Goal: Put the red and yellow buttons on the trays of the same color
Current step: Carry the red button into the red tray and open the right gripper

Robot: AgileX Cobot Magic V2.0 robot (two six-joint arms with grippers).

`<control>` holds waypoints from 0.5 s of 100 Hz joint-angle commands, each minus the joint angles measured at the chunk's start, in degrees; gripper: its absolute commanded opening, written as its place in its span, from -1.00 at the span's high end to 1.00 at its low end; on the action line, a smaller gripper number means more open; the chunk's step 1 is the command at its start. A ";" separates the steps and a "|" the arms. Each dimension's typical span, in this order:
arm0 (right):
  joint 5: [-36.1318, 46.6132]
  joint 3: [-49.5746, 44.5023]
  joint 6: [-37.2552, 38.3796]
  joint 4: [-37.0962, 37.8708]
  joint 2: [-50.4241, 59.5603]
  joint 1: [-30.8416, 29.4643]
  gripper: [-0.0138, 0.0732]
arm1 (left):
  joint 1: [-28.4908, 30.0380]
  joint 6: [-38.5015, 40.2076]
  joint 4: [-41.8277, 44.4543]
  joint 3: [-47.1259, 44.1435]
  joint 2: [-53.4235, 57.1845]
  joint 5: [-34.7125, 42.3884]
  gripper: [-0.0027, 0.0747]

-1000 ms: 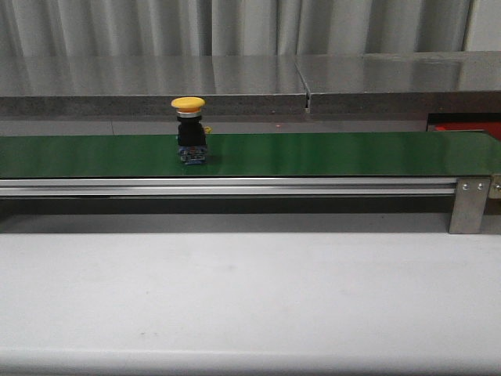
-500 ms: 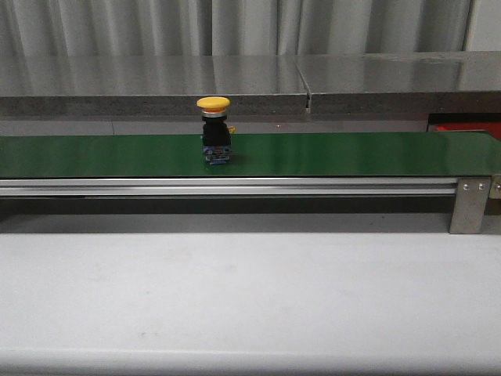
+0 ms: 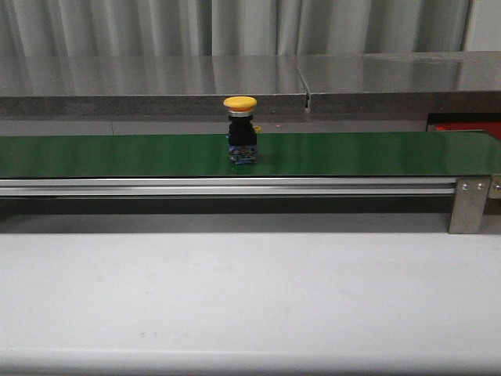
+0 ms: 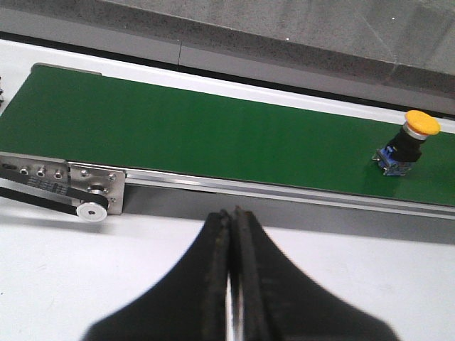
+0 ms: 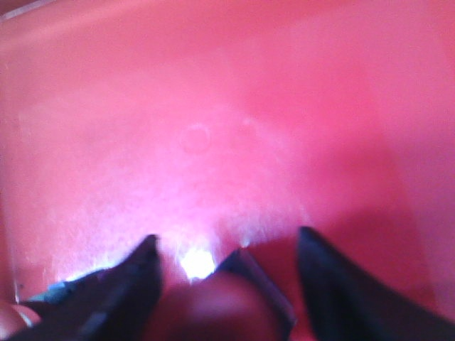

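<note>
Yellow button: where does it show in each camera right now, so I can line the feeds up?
Front view: the yellow button stands upright on the green belt, near mid-frame.
Left wrist view: same button, far along the belt, beyond the shut left gripper.
Right wrist view: not in it; a red button shows over the red tray.
Shared landmark: the green belt, in the front and left wrist views only.

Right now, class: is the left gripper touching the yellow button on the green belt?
Apart. The left wrist view shows the left gripper over the white table, with the belt's rail and green surface between it and the yellow button.

button (image 3: 239,103) yellow cap, black body | belt (image 3: 352,153) green | tray (image 5: 284,106) red
</note>
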State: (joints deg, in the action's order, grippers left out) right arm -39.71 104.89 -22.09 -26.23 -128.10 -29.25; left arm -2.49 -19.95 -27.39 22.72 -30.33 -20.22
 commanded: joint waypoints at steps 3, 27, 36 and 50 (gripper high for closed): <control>0.84 3.63 -0.56 -1.32 3.84 -0.15 -0.74 | -0.47 0.07 -1.15 1.59 -0.08 4.03 0.98; -6.71 9.77 -0.50 -1.62 5.14 -0.26 -0.78 | -0.47 0.07 -1.15 1.59 -0.08 4.03 0.98; -9.51 10.09 -0.55 -2.11 7.18 -0.26 -0.78 | -0.47 0.07 -1.15 1.59 -0.08 4.03 0.98; -12.68 10.09 -1.90 -2.16 11.11 0.48 -0.78 | -0.47 0.07 -1.15 1.59 -0.08 4.03 0.98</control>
State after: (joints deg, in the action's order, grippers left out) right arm -51.84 112.85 -22.18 -26.58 -124.03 -29.14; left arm -2.49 -19.95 -27.39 22.72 -30.33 -20.22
